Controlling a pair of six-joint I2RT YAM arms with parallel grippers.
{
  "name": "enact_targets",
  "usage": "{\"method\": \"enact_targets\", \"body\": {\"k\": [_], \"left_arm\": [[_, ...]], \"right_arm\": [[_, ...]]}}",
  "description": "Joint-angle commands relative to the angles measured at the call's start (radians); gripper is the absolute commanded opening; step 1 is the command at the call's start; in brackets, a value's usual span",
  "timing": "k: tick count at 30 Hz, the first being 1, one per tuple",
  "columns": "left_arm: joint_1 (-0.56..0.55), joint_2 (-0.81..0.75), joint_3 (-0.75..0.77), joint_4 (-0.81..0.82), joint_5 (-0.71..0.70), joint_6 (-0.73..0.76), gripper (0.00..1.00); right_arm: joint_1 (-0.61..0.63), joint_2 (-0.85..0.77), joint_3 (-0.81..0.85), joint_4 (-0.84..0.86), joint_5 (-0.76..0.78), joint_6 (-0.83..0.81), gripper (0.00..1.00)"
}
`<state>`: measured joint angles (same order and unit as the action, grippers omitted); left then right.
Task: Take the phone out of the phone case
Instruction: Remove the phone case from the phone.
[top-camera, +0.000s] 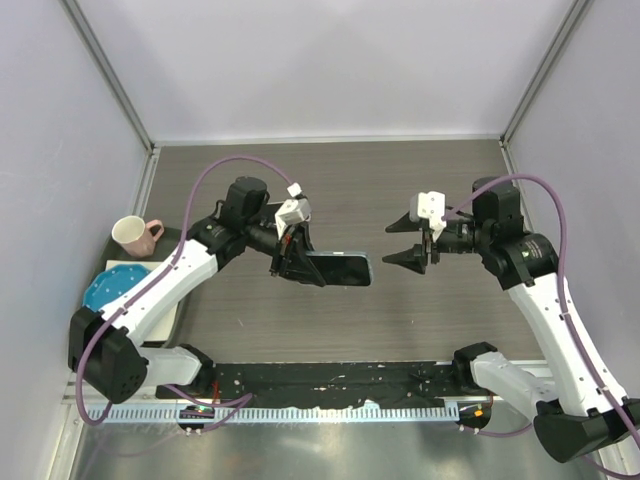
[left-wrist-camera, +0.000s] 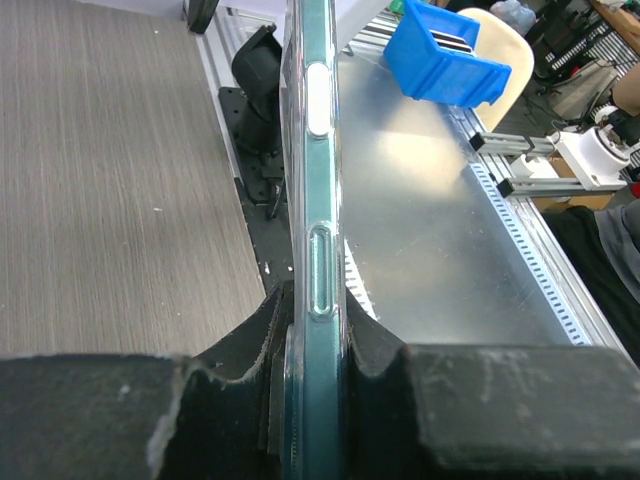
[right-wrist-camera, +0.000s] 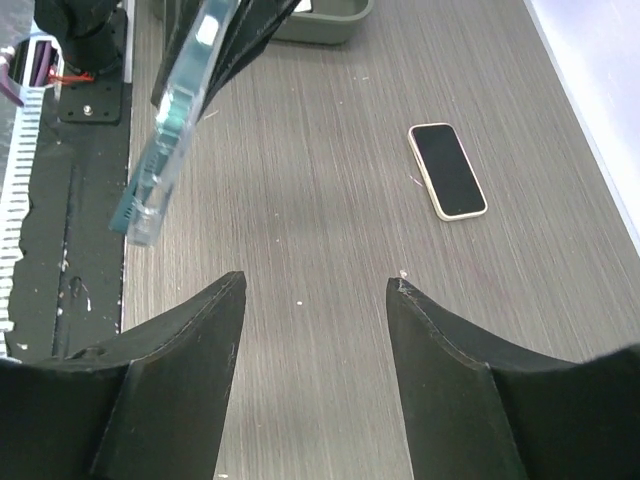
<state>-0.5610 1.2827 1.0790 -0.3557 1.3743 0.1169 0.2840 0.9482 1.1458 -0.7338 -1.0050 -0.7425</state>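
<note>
A teal phone (left-wrist-camera: 322, 150) in a clear phone case (left-wrist-camera: 291, 170) hangs above the table, seen edge-on in the left wrist view. My left gripper (left-wrist-camera: 312, 300) is shut on its near end, one pad on each flat face. From above, the phone (top-camera: 340, 268) sticks out rightward from the left gripper (top-camera: 298, 262). My right gripper (top-camera: 402, 243) stands open a short way to the right of the phone's free end, touching nothing. In the right wrist view the cased phone (right-wrist-camera: 168, 135) hangs at upper left, beyond the open right gripper (right-wrist-camera: 315, 285).
A second phone with a cream rim (right-wrist-camera: 447, 170) lies flat on the wooden table. A pink-handled mug (top-camera: 132, 234) and a blue plate (top-camera: 108, 285) sit at the left. A grey tray (right-wrist-camera: 320, 20) lies far off. A black mat (top-camera: 330, 378) runs along the near edge.
</note>
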Motion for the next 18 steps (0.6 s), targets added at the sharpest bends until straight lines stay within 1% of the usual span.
{"method": "enact_targets", "body": {"k": [1,3,4,5,6,7,8,9,11,12,13,14,16,17,18], "left_arm": [[0.012,-0.037,-0.004,0.047,0.049,0.009,0.0],[0.013,-0.042,-0.005,0.049,0.04,0.01,0.0],[0.016,-0.043,-0.007,0.052,0.031,0.01,0.0],[0.018,-0.046,-0.008,0.054,0.026,0.013,0.0],[0.024,-0.046,-0.011,0.055,0.017,0.013,0.0],[0.026,-0.049,-0.014,0.063,0.009,0.017,0.0],[0.026,-0.051,-0.017,0.063,-0.007,0.017,0.0],[0.026,-0.052,-0.022,0.064,-0.014,0.018,0.0],[0.027,-0.052,-0.027,0.072,-0.029,0.02,0.0],[0.03,-0.051,-0.03,0.075,-0.034,0.021,0.0],[0.03,-0.051,-0.031,0.08,-0.038,0.02,0.0],[0.033,-0.051,-0.033,0.084,-0.041,0.02,0.0],[0.035,-0.054,-0.037,0.09,-0.05,0.02,0.0],[0.035,-0.054,-0.037,0.092,-0.052,0.018,0.0],[0.039,-0.057,-0.04,0.095,-0.063,0.014,0.0]], "right_arm": [[-0.009,-0.014,0.072,0.051,-0.055,0.124,0.64],[-0.009,-0.012,0.083,0.066,-0.108,0.188,0.65],[-0.009,-0.003,0.088,0.082,-0.165,0.221,0.72],[-0.011,0.001,0.094,0.129,-0.182,0.273,0.78],[-0.009,0.004,0.094,0.167,-0.194,0.386,0.79],[-0.011,0.007,0.088,0.215,-0.211,0.461,0.79],[-0.008,0.012,0.075,0.34,-0.207,0.533,0.79],[-0.009,0.015,0.042,0.408,-0.193,0.693,0.79],[-0.009,0.038,0.003,0.581,-0.149,0.82,0.78],[-0.011,0.046,-0.033,0.632,-0.149,0.877,0.78],[-0.011,0.053,-0.055,0.683,-0.15,0.973,0.77],[-0.009,0.063,-0.079,0.809,-0.153,1.039,0.75],[-0.009,0.075,-0.144,0.919,-0.156,1.18,0.72],[-0.009,0.075,-0.158,0.968,-0.156,1.193,0.69],[-0.011,0.067,-0.173,0.973,-0.165,1.19,0.68]]}}
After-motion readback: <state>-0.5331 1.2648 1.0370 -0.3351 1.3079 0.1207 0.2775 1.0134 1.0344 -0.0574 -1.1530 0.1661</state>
